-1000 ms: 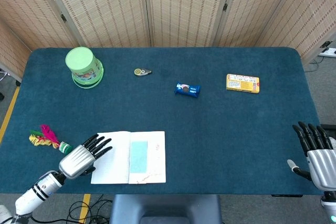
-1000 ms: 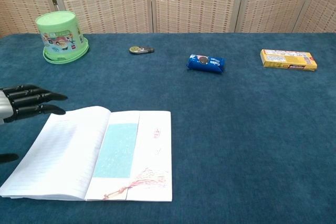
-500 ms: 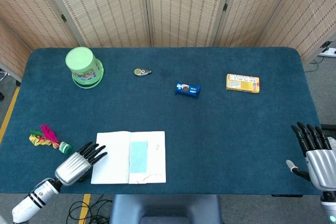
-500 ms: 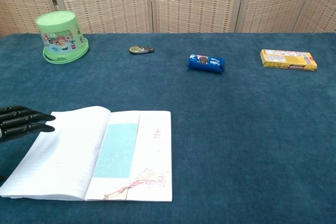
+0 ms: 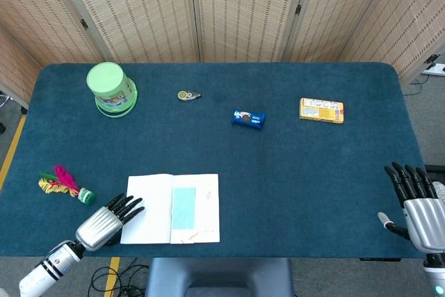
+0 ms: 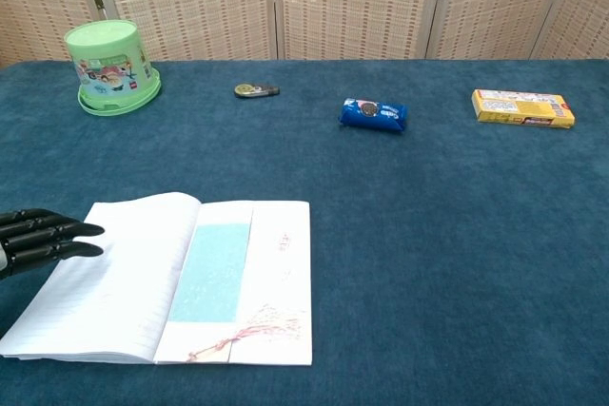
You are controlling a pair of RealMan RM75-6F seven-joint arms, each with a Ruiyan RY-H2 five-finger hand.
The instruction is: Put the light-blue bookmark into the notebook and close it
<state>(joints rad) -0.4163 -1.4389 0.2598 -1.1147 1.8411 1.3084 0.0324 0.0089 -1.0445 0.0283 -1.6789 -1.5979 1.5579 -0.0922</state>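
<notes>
Lowered to the left page's edge, the left hand (image 5: 104, 219) is empty, fingers (image 6: 59, 238) straight, beside the open white paper notebook (image 5: 172, 208). Its light-blue paper bookmark (image 5: 183, 207) lies near the spine. Thin, floppy pages: lift the left outer edge. Far right of the notebook, the right hand (image 5: 418, 206) idles empty, fingers spread.

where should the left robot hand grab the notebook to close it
Probably the left page's outer edge on the notebook, approached from the left where the left robot hand sits. That page bows up off the cloth, so fingers could slip under and fold it over the light-blue bookmark.
</notes>
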